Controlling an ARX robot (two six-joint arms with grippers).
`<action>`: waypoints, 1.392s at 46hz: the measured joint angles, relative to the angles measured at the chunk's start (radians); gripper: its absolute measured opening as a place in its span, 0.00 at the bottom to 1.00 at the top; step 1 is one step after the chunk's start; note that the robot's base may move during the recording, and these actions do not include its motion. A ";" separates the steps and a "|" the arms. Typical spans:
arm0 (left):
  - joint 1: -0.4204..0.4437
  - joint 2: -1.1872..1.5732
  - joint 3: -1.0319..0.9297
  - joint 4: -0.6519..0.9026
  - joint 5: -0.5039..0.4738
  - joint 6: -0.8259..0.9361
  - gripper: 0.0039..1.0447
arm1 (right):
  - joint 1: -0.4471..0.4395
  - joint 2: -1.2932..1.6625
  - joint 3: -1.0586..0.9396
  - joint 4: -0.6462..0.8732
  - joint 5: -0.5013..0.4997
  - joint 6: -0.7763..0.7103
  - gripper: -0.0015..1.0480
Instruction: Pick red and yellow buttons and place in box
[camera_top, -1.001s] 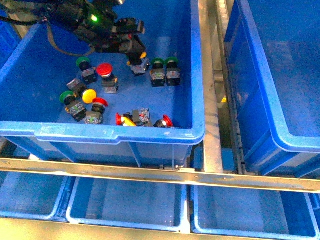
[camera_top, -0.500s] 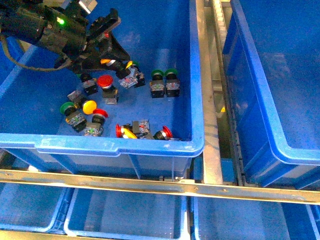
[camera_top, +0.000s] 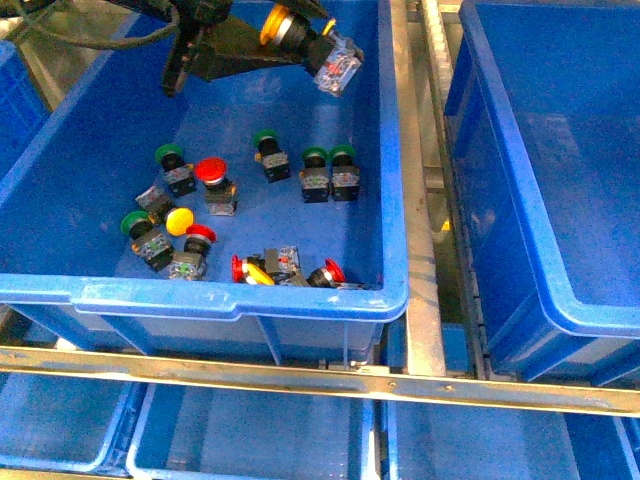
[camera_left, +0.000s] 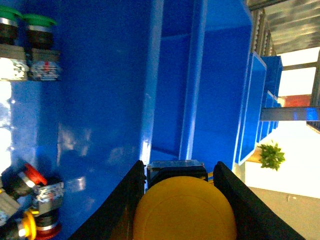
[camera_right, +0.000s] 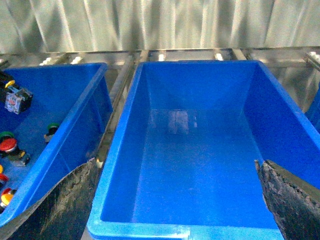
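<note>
My left gripper (camera_top: 292, 32) is shut on a yellow button (camera_top: 318, 48) and holds it high over the far right part of the source crate (camera_top: 240, 296). In the left wrist view the yellow cap (camera_left: 184, 212) fills the gap between the black fingers (camera_left: 121, 200). Red buttons (camera_top: 210, 171), (camera_top: 201, 236), (camera_top: 331, 272) and a yellow button (camera_top: 179, 221) lie on that crate's floor among green ones (camera_top: 315, 157). The box (camera_top: 500, 200) stands to the right, empty. My right gripper (camera_right: 176, 167) is open and empty, above the box's near rim (camera_right: 150, 231).
A metal rail (camera_top: 415, 200) runs between the two crates. More blue bins (camera_top: 250, 430) sit on a lower shelf at the front, behind a metal bar (camera_top: 300, 365). The source crate's right wall (camera_top: 393, 150) lies between the held button and the box.
My left gripper has risen from the crate floor with the yellow button and moved right, toward the crate's far right corner. The other buttons have stayed put.
</note>
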 joint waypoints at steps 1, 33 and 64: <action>-0.008 0.000 0.001 0.005 0.002 -0.018 0.32 | 0.000 0.000 0.000 0.000 0.000 0.000 0.93; -0.216 0.147 0.134 0.068 -0.008 -0.253 0.32 | 0.000 0.000 0.000 0.000 0.000 0.000 0.93; -0.328 0.350 0.434 0.075 -0.054 -0.407 0.32 | 0.000 0.000 0.000 0.000 0.000 0.000 0.93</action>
